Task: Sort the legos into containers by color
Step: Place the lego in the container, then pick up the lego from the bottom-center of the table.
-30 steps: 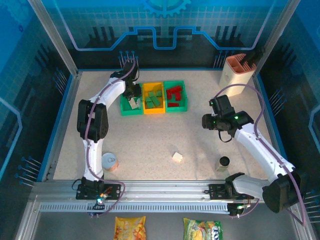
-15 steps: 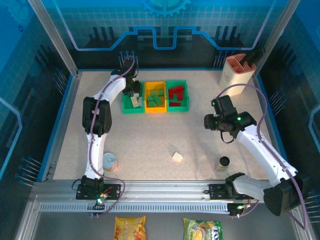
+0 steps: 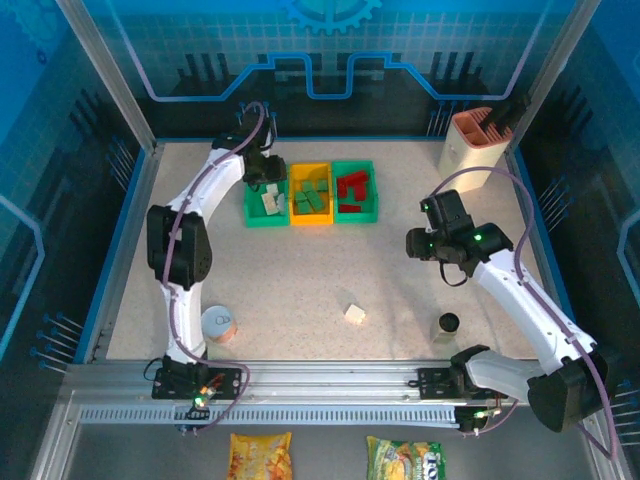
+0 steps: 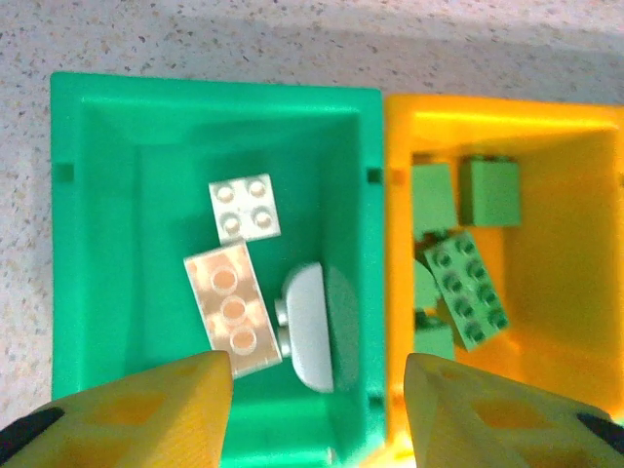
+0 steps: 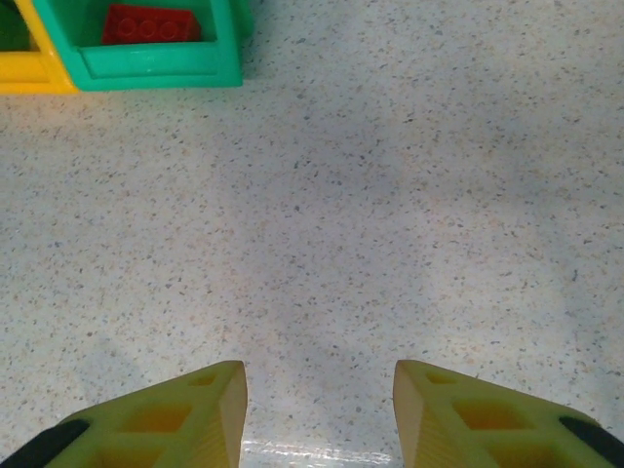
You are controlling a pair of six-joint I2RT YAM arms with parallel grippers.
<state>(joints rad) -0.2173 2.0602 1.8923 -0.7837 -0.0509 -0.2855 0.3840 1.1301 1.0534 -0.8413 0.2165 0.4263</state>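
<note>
1. Left pincer hangs over the left green bin, fingers apart, nothing between them. The bin holds a cream 2x2 brick, a cream 2x4 brick and a pale curved piece.
2. Risk on exit: one finger sits over the divider to the yellow bin, which holds the green bricks. If I pull out sideways or too low, I clip that rim, shove the joined row and mix colours.
3. Right pincer hovers over bare worktop, fingers apart, empty. The right green bin with a red brick is well ahead of it.
4. One loose cream brick lies near the front edge, between the tin can and the black cup. I can't tell its orientation from above. If I pinch it across the corners, it squirts out.
5. That brick belongs in the left green bin. If the right arm carries it there, it crosses the left arm's space, so there is a collision risk unless the left clears first.
6. The brick is small and low, so overshooting the descent grinds the fingertips into the worktop.
</note>
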